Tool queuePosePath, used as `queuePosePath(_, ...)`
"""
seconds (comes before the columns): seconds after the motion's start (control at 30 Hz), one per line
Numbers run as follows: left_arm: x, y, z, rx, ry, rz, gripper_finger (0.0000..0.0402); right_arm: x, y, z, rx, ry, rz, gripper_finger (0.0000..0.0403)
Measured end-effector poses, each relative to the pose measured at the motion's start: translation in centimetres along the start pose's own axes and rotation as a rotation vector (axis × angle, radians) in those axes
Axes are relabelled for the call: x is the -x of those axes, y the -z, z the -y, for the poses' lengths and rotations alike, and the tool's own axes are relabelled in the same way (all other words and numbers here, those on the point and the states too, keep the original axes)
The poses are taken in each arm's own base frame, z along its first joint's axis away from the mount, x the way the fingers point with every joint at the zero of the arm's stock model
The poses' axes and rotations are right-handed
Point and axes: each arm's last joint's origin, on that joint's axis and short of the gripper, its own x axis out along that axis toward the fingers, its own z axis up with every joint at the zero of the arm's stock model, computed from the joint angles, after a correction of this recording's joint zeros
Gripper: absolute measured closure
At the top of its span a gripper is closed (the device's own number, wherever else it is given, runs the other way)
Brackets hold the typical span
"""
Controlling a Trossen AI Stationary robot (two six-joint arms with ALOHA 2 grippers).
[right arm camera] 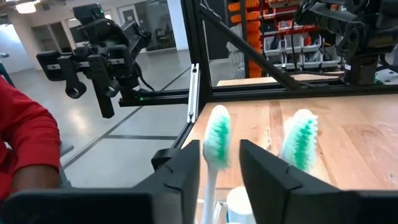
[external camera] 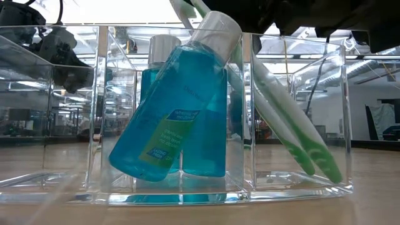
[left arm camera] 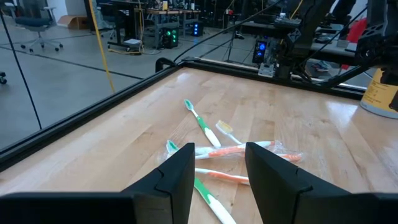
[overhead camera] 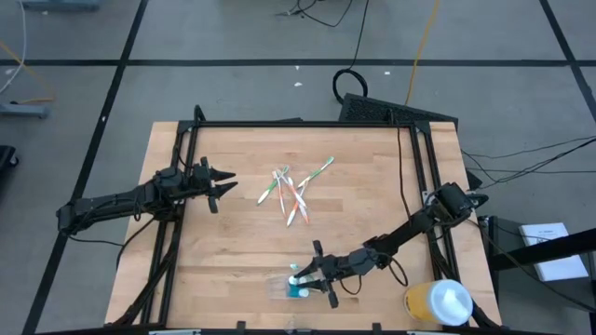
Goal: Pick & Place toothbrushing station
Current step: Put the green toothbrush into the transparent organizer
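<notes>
Right gripper (overhead camera: 313,275) is at the near edge of the table, directly over the toothbrushing station (overhead camera: 291,287), a clear plastic holder. In the right wrist view its two fingers (right arm camera: 180,171) stand either side of the head of a green-bristled toothbrush (right arm camera: 217,144), with a visible gap to each; the brush is not pinched, and the jaws appear parted. A second green brush head (right arm camera: 301,140) stands just beside the outer finger. In the low view, both brushes lean in one compartment of the station, and a blue mouthwash bottle (external camera: 172,106) leans in the compartment next to it.

Judgement: a toothbrush has just been placed and is being let go. To finish well, the fingers should part fully before the arm lifts, and the lift should be straight up, so that neither finger catches the bristles or tips the light holder.

Left gripper (overhead camera: 223,186) hangs well apart from the station, fingers (left arm camera: 176,175) spread and empty. The loose toothbrushes (left arm camera: 214,140) lie on the wood just ahead of it. A yellow cup with a white lid (overhead camera: 438,303) stands beyond the right arm, clear of the work.
</notes>
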Motion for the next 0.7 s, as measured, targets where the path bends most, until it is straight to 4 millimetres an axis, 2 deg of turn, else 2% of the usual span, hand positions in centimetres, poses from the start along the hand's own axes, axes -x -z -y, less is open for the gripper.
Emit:
queuePosePath(0.2, 0.0, 0.0, 0.0, 0.0, 0.0, 0.0, 0.0254, 0.1, 0.1, -0.5, 0.004, -0.012, -0.006, 0.0235)
queuePosePath(0.33, 0.0, 0.0, 0.0, 0.0, 0.0, 0.0, 0.0254, 0.1, 0.2, -0.5, 0.006, -0.012, -0.009, 0.0211)
queuePosePath(0.47, 0.0, 0.0, 0.0, 0.0, 0.0, 0.0, 0.0254, 0.2, -0.2, -0.5, 0.021, -0.01, 0.002, 0.0207)
queuePosePath(0.7, 0.0, 0.0, 0.0, 0.0, 0.0, 0.0, 0.0254, 0.6, -2.5, -0.9, 0.049, -0.027, 0.066, 0.0219)
